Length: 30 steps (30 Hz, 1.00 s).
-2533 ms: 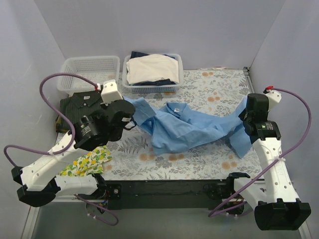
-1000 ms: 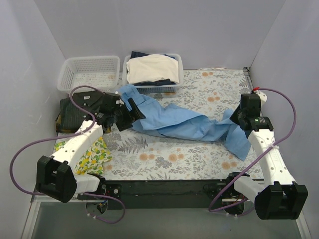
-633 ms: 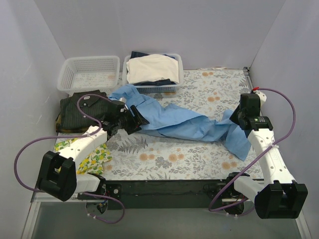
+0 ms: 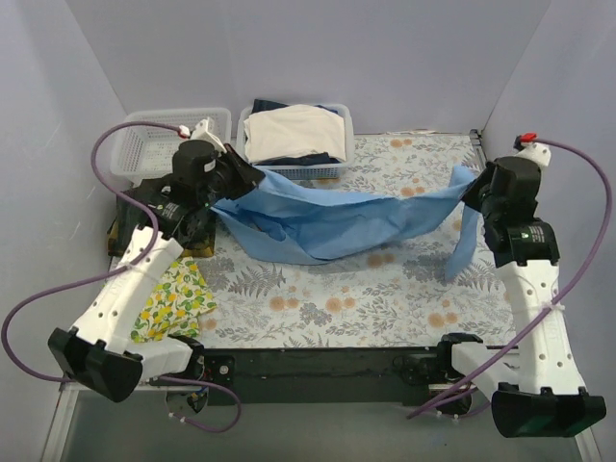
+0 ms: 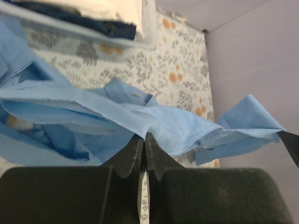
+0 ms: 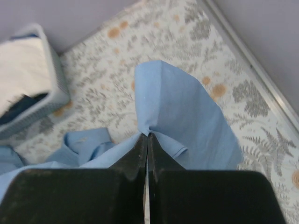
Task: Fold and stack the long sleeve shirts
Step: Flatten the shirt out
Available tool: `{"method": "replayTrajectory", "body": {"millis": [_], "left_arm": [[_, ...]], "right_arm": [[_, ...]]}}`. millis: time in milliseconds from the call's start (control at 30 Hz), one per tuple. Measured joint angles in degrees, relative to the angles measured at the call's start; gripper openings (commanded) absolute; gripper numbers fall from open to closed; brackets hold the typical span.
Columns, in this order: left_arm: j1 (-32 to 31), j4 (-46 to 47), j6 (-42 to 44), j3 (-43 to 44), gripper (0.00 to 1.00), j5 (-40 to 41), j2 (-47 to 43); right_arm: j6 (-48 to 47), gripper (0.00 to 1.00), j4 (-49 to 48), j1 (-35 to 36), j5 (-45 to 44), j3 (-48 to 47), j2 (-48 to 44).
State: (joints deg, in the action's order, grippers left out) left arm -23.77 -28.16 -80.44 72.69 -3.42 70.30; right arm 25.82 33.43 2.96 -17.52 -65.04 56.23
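- The left gripper [image 4: 252, 181] has its fingers shut tight on one end of the light blue shirt [image 4: 327, 217]. In its wrist view the two black fingers [image 5: 133, 154] meet at the tips with a fold of blue cloth nipped between them.
- The right gripper [image 4: 474, 195] is clamped on the shirt's other end. Its wrist view shows the fingers [image 6: 135, 156] pressed together, with the cloth bunched at the tips and fanning out beyond them.
- I cannot make out which part of the shirt each gripper has, as the cloth is too crumpled at both pinch points. How far the cloth reaches in between the pads is also hidden.
- The shirt is strung between the two grippers as a sagging band over the floral table [image 4: 337, 294]. Its middle droops low, and I cannot tell whether it touches the table. A loose tail hangs down just below the right gripper.
- The dark pinstriped shirt [image 4: 128, 214] lies at the table's left side, largely covered by the left arm, so its shape is hard to read.
- Behind the shirts stand an empty white basket [image 4: 144, 144] and a second basket [image 4: 289, 171] holding cream garments.
- A lemon-print cloth [image 4: 178, 294] lies at the near left.
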Motion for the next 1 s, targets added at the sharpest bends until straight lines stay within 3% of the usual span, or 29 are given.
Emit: {"method": "replayTrajectory", "body": {"millis": [267, 533, 733, 1000], "left_arm": [[0.0, -7.5, 6.84, 15.41, 0.0, 4.98, -5.95], [-0.04, -10.23, 12.46, 31.17, 0.0, 3.85, -4.59], [-0.04, -9.18, 15.56, 33.33, 0.0, -2.4, -8.26], [-0.04, -5.18, 20.15, 33.86, 0.01, -12.98, -17.9]], "right_arm": [[-6.54, 0.01, -1.31, 0.0, 2.47, -21.92, -1.07], [-11.98, 0.01, -4.31, 0.04, 8.33, -40.94, -0.28], [-14.88, 0.01, -7.39, 0.07, 11.39, -49.62, -2.16], [-16.87, 0.01, -16.79, 0.07, 14.78, -51.84, -8.52]]}}
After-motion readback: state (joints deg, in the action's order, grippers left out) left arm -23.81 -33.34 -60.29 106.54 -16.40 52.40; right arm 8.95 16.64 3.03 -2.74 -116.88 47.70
